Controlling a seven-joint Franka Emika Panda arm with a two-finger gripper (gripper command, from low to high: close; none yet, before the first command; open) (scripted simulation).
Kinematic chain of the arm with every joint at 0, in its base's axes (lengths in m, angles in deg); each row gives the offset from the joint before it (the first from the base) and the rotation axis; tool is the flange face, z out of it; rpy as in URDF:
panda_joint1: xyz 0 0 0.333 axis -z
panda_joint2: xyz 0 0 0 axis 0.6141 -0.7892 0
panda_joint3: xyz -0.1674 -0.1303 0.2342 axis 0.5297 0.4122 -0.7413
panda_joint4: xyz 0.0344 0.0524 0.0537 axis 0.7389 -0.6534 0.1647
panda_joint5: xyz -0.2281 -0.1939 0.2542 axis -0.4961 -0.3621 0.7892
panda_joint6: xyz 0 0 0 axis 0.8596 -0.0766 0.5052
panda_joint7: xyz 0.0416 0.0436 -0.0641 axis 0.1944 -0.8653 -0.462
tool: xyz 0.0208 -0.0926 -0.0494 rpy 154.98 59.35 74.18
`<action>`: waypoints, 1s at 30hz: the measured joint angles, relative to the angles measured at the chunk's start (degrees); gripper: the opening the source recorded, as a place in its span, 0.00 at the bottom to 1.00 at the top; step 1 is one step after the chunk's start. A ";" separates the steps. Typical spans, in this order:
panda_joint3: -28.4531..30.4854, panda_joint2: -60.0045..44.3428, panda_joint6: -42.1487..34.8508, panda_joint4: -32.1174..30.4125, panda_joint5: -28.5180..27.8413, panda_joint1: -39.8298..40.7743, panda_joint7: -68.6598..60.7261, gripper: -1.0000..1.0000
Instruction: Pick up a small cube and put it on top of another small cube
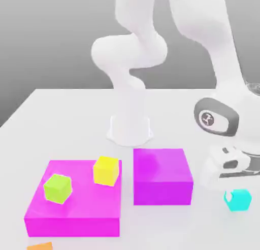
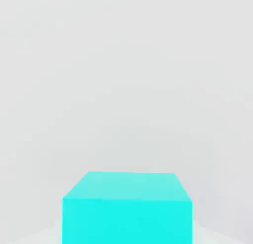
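The small cyan cube (image 1: 238,200) rests on the white table at the exterior view's right, and it looms close in the hand view (image 2: 127,208). My gripper (image 1: 236,197) comes down onto it from above, shut on it, with one white fingertip (image 1: 229,195) pressed against its left face. The small yellow cube (image 1: 106,170) stands on the back right corner of a flat magenta block (image 1: 73,206), well off to the exterior view's left of the gripper.
A lime-green cube (image 1: 57,188) shares the flat magenta block. A taller magenta block (image 1: 162,175) stands between the yellow and cyan cubes. An orange cube (image 1: 40,246) pokes in at the front edge. The arm's base (image 1: 130,128) rises behind.
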 joint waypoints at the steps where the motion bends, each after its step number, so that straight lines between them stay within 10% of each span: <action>1: 0.50 2.10 -1.05 -1.05 0.56 1.29 -1.35 0.00; 20: 21.05 40.52 -16.85 -22.01 13.74 19.60 -30.87 0.00; 26: 22.02 31.26 -4.59 -24.96 14.35 20.24 -32.15 0.00; 27: 22.01 30.24 -3.35 -25.16 14.33 20.27 -32.15 1.00; 30: 22.01 30.24 -3.35 -25.16 14.33 20.27 -32.15 1.00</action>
